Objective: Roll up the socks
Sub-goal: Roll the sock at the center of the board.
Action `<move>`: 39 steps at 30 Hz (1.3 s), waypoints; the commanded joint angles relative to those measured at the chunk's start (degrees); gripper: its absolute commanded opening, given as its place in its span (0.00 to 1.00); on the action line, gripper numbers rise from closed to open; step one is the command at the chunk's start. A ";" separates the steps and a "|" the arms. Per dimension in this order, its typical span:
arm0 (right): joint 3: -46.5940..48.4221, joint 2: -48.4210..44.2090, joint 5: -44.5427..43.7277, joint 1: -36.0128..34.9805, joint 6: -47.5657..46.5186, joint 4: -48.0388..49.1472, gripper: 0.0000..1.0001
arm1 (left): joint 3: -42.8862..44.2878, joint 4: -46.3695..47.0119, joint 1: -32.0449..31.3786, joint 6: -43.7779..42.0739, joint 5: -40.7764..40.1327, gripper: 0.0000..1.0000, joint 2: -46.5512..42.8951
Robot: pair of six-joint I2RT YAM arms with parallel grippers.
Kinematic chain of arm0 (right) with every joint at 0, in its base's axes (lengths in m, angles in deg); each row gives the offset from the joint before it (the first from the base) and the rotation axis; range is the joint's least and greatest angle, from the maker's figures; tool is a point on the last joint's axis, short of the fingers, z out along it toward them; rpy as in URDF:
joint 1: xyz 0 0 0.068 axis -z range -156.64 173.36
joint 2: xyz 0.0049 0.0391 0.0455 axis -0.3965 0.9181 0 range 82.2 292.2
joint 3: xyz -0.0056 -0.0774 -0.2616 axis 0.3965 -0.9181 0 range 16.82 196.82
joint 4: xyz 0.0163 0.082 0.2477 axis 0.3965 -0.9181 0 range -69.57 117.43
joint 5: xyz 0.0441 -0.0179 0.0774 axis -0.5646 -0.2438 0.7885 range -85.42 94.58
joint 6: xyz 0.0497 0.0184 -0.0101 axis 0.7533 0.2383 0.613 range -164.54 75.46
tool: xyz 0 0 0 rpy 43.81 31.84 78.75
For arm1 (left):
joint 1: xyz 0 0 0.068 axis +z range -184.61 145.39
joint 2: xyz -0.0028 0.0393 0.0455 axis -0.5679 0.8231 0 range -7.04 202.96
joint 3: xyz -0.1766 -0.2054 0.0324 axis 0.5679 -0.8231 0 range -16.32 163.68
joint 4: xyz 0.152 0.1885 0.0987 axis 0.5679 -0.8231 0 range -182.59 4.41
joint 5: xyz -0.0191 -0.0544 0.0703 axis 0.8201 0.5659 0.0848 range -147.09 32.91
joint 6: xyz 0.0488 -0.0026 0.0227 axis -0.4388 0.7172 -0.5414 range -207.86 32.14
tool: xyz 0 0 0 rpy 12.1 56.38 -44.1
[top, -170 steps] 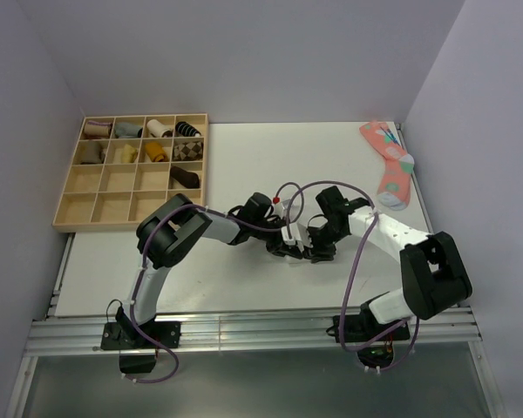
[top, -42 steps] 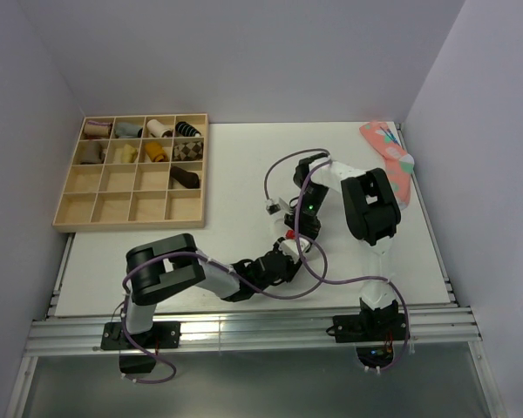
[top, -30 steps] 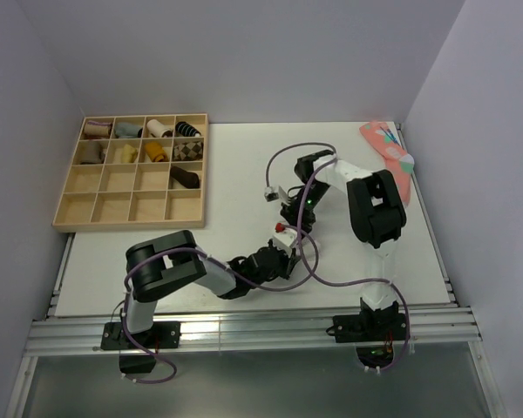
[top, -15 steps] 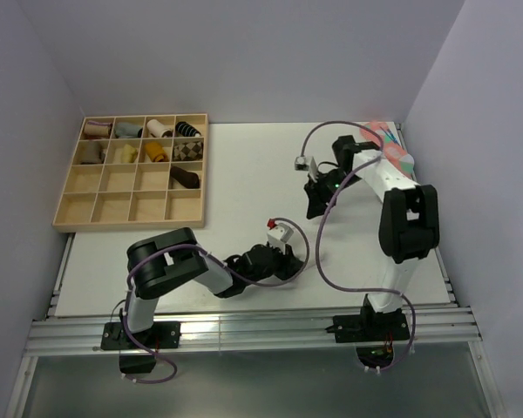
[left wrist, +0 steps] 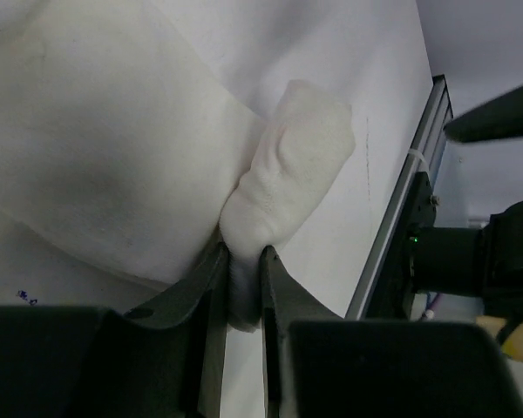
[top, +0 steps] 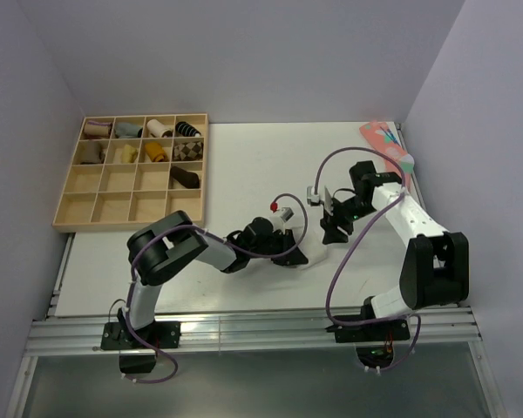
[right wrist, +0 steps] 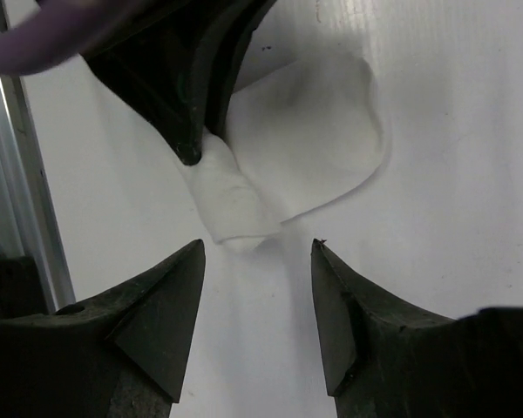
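Just below the centre of the top view, the thin, floppy white fabric sock pair lies on the white table. It is partly rolled into a stubby bundle, with a flat flap spread beside it. The left gripper pinches one end of that roll. The right gripper hovers over the other end, jaws wide apart and holding nothing.

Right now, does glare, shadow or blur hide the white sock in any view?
Left wrist: sock sharp, a soft grey shadow on the fabric, left claw dark. Right wrist: sock clear, right claw dark and slightly soft. Top external: evenly lit, but the sock nearly vanishes against the white table.
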 commanded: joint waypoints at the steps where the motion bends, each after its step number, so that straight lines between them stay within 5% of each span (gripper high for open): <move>1: -3.32 -3.14 -1.45 -0.21 -6.23 1.58 0.60 | 1.24 -18.84 1.79 1.13 7.01 0.00 3.89; 8: -7.20 -3.59 -4.43 -1.80 -8.44 4.74 0.61 | 8.98 -29.92 5.13 3.06 15.19 0.00 6.09; 26: -20.30 -12.37 -9.19 -8.83 -3.43 25.65 0.63 | 12.94 -32.41 9.36 6.84 23.72 0.00 10.05; 39: -21.35 -15.80 -6.90 -11.28 -7.03 18.72 0.64 | 12.33 -32.23 10.76 8.33 25.13 0.00 10.31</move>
